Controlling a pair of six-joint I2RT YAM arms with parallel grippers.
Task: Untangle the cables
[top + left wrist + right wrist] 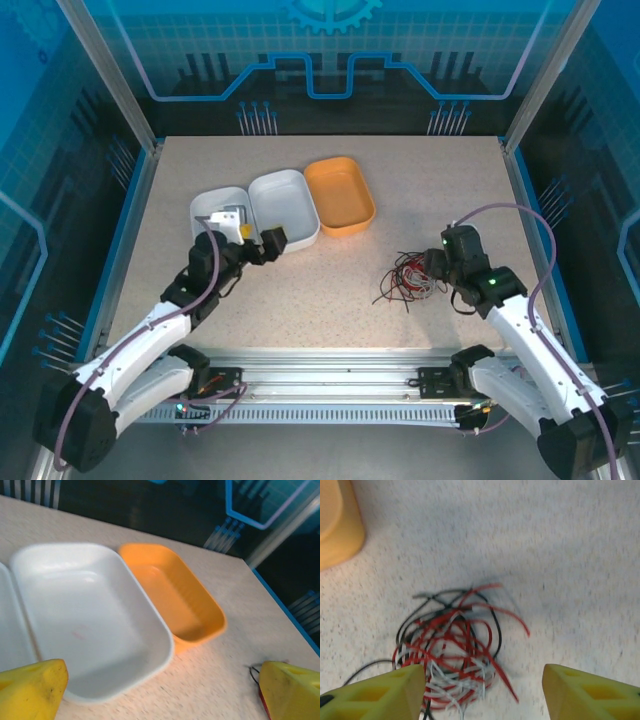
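Cables (451, 645): red, black and whitish tangle lay on table (560, 555).
Right gripper (482, 685): fingers spread, straddling tangle.
Left gripper (162, 692): spread wide, near white tray (90, 620).

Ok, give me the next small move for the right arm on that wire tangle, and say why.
Probably lower the right tool a little and pinch the loose red strand at the clump's edge. The tool stands open over the cables, which lie knotted in one red, black and whitish clump on the table, with nothing gripped yet.
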